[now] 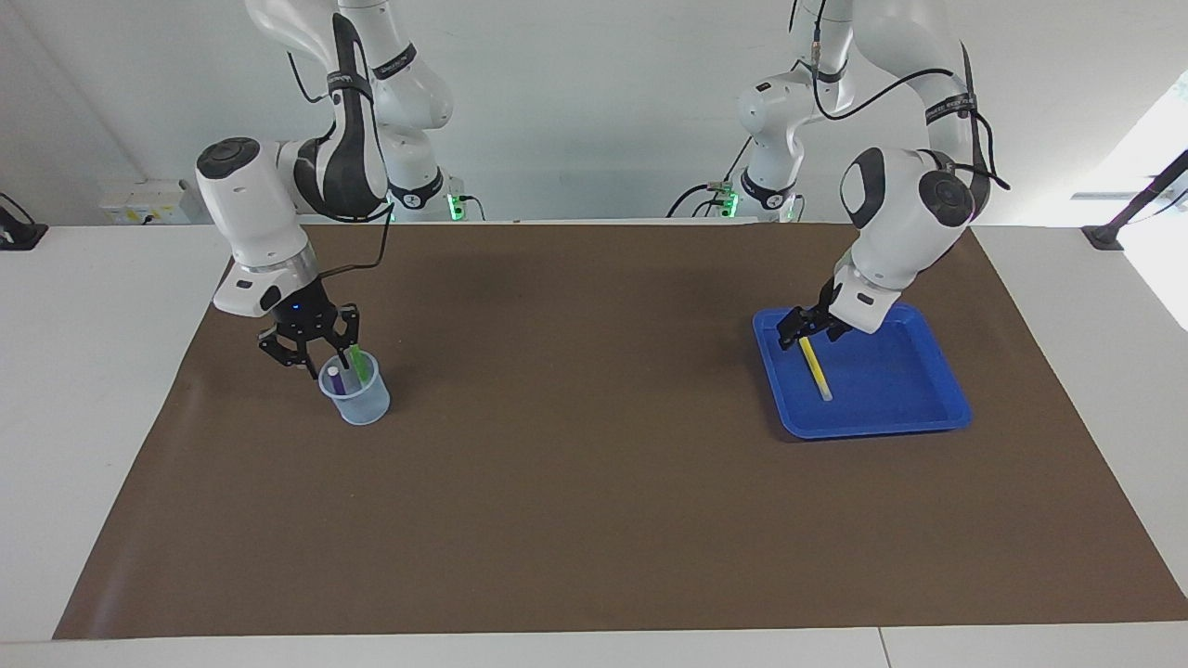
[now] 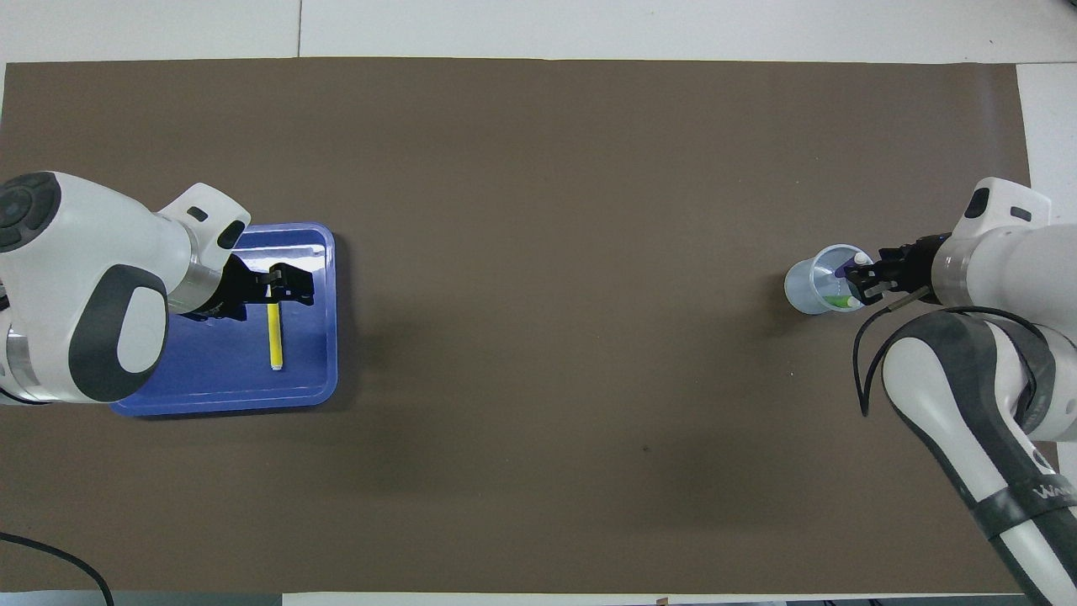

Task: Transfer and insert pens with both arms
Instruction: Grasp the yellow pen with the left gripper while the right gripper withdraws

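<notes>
1. The left gripper [image 1: 806,338] is above the blue tray [image 1: 937,416], its jaws spread to either side of the robot-ward end of the yellow pen [image 1: 816,368]; whether the fingertips touch the pen cannot be told.
2. The right gripper [image 1: 311,358] hangs at the rim of the clear cup [image 1: 357,403], on the side away from the tray. Its jaws look parted and pinch nothing.
3. In the overhead view the left arm's wrist covers part of the tray, and the right gripper's tips overlap the cup's rim, so the pen tops there are hard to separate.
4. The yellow pen is a thin stick with a pale whitish end. It lies flat on the tray floor, long axis running nearer-to-farther from the robots, pale end pointing away from them.
5. The purple pen [image 1: 335,378] and the green pen [image 1: 358,363] stand in the cup, pale ends up, the green one leaning on the rim and rising higher.
6. The cup sits on the brown mat [image 1: 594,520] toward the right arm's end of the table; the tray sits toward the left arm's end.
</notes>
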